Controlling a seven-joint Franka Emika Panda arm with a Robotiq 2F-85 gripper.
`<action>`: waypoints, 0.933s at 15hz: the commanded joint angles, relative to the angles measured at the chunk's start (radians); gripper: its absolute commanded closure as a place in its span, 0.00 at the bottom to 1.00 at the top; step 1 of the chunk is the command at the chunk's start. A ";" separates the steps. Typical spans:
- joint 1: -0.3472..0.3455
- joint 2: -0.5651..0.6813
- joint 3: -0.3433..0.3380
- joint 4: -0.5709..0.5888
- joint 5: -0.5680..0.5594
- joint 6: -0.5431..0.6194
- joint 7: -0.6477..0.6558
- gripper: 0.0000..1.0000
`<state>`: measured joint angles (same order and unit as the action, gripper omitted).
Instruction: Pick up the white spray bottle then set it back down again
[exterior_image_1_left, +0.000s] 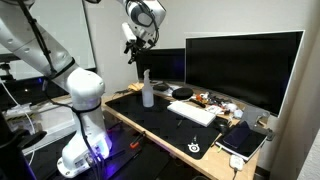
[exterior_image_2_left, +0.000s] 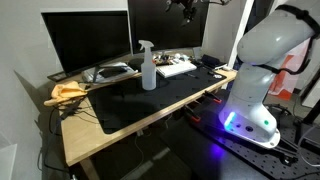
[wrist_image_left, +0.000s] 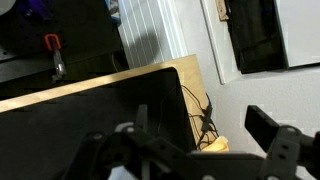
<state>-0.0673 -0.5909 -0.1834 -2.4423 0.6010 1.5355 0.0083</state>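
Where blue-violet light pools on the floor, the robot's white base (exterior_image_2_left: 250, 85) stands nearest, just beside the front edge of a wooden bench (exterior_image_2_left: 100, 125). A large black mat (exterior_image_2_left: 150, 100) covers most of the bench top. In an exterior view, a small pale mark (exterior_image_1_left: 196, 145) is printed on the mat near the front edge, but it is too small to read.

Further in, the white spray bottle (exterior_image_2_left: 148, 68) stands upright on the mat with its pale trigger head on top. Nothing touches it. If the bottle carries a label, it is too small to make out in either exterior view.

Just behind the bottle, a white keyboard (exterior_image_2_left: 178, 67) lies flat on the mat. Toward one end of the bench, a crumpled yellow cloth (exterior_image_2_left: 68, 92) rests close to the wooden edge. At the back, two wide monitors (exterior_image_2_left: 85, 40) stand side by side with dark screens, and no brand name on them can be read.

High above all this, the gripper (exterior_image_1_left: 136, 50) hangs on the white arm. It is well apart from the bottle and over the front edge of the bench. In the wrist view the jaws are a dark blur, spread wide with nothing between them. Below them lie the bench's wooden edge, the black mat and a tangle of thin cables (wrist_image_left: 205, 115).
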 joint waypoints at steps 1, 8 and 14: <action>-0.028 0.132 -0.012 0.096 0.057 -0.062 0.017 0.00; -0.091 0.300 -0.070 0.239 0.122 -0.204 0.016 0.00; -0.166 0.379 -0.112 0.276 0.141 -0.248 0.005 0.00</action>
<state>-0.2003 -0.2579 -0.2929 -2.1994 0.7164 1.3079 0.0089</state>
